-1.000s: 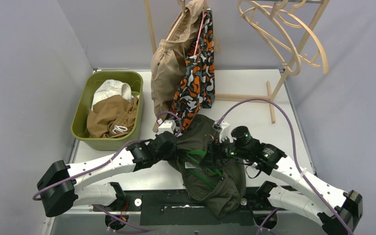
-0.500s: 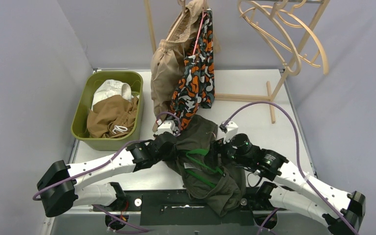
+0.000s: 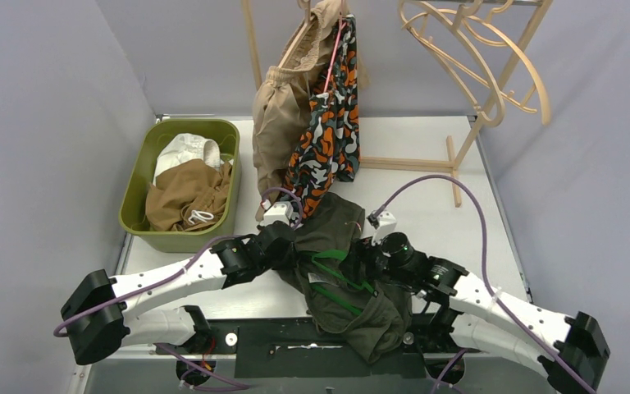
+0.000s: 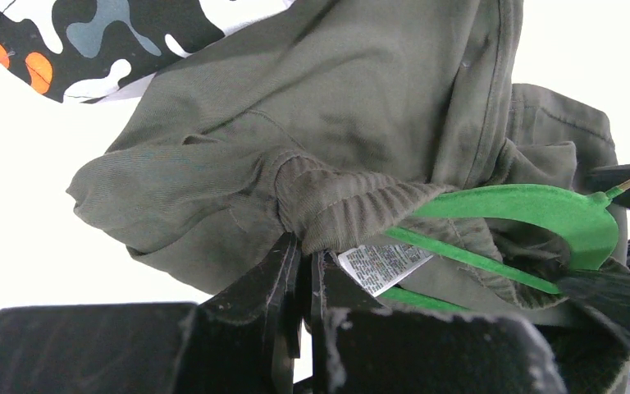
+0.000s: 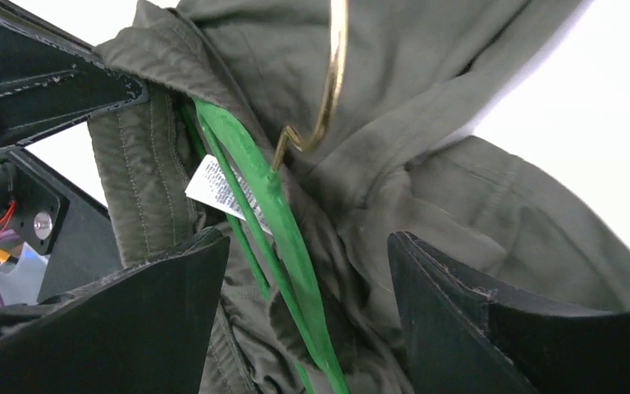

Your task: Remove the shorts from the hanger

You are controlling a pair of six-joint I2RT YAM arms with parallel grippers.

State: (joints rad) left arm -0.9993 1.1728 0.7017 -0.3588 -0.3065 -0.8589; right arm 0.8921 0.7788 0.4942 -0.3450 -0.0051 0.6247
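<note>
Left gripper, clamped on the waistband of the olive shorts, just beside the hanger. Right gripper, jaws spread, with the hanger's green bar lying between them. The shorts are wrapped around the hanger, whose long axis is directed away from the right gripper, judged the nearer to it.

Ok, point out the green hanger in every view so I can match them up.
Top external: the green hanger lies low centre, tangled in the dark olive shorts.
Left wrist: the hanger curves across the right side, out of the waistband.
Right wrist: the hanger runs diagonally down the centre, below the brass hook.
Shared landmark: the white care label beside the hanger.
</note>
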